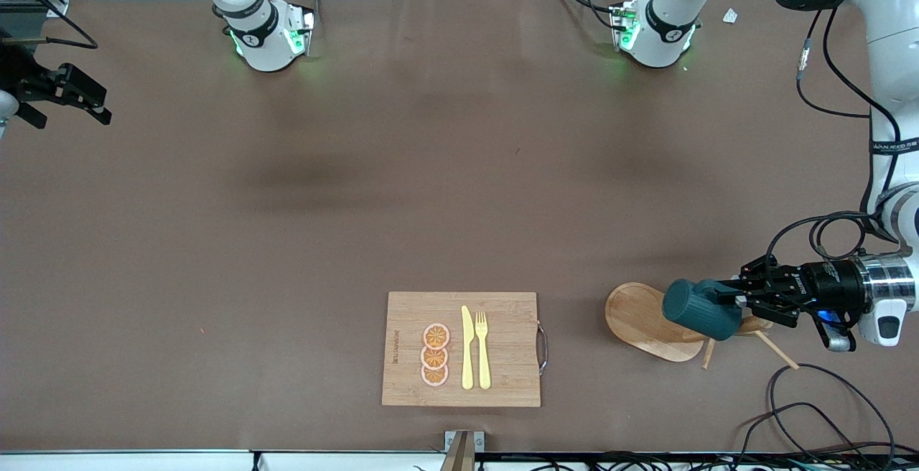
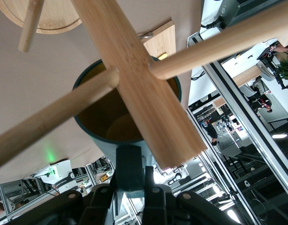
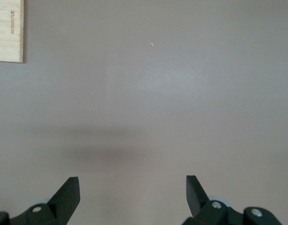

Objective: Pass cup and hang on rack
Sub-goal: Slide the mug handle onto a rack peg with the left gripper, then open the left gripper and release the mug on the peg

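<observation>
Front view shows the left tool clamped on the cup's handle, held sideways over the rack. Handover looks finished; hooking onto a peg remains. Right tool waits spread open and empty, over the bench's right-arm end.

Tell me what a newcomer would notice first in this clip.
The left gripper holds the teal cup by its handle, on its side over the rack at the left arm's end of the table; the rack's post and pegs cross the cup's mouth in the left wrist view. Beside the rack, a cutting board carries orange slices, a knife and a fork. The right gripper waits open at the right arm's end.
</observation>
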Controlling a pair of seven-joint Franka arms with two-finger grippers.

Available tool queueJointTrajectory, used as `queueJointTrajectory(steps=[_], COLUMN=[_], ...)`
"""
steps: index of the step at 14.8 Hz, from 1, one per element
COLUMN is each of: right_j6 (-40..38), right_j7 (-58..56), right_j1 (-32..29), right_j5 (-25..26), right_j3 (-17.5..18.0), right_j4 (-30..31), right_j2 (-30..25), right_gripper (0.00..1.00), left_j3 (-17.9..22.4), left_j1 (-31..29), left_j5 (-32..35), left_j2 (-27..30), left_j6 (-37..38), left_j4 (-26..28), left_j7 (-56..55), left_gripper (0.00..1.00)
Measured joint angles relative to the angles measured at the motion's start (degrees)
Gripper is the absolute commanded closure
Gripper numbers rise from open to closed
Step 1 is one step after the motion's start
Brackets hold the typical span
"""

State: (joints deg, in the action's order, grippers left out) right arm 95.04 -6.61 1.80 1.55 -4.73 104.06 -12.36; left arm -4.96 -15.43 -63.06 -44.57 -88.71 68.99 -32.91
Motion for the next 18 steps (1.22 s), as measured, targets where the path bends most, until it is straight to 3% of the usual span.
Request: queueJointTrajectory(steps=[8, 13, 14, 15, 16, 17, 18], right_j6=[0.00, 0.00, 0.00, 0.00, 0.00, 0.00, 0.00], right_j7=[0.00, 0.00, 0.00, 0.00, 0.00, 0.00, 0.00], right_j1=[0.00, 0.00, 0.00, 0.00, 0.00, 0.00, 0.00], right_j5=[0.00, 0.00, 0.00, 0.00, 0.00, 0.00, 0.00], right_j3=[0.00, 0.00, 0.00, 0.00, 0.00, 0.00, 0.00], right_j4=[0.00, 0.00, 0.00, 0.00, 0.00, 0.00, 0.00], right_j2=[0.00, 0.00, 0.00, 0.00, 0.00, 0.00, 0.00], right_gripper=[0.00, 0.00, 0.00, 0.00, 0.00, 0.00, 0.00], left_j3=[0.02, 0.02, 0.02, 0.02, 0.02, 0.01, 0.00], left_j1=[-0.86, -0.89, -0.89, -0.89, -0.89, -0.89, -0.89], left_j5=[0.00, 0.00, 0.00, 0.00, -0.03, -0.06, -0.09], left_j2=[-0.22, -0.24, -0.25, -0.25, -0.25, -0.25, -0.25], left_j6=[0.00, -0.01, -0.01, -0.08, -0.18, -0.24, -0.41], left_j4=[0.00, 0.00, 0.00, 0.00, -0.01, -0.07, -0.19], left_j7=[0.00, 0.00, 0.00, 0.00, 0.00, 0.05, 0.26], left_gripper=[0.97, 0.81, 0.73, 0.54, 0.20, 0.00, 0.00])
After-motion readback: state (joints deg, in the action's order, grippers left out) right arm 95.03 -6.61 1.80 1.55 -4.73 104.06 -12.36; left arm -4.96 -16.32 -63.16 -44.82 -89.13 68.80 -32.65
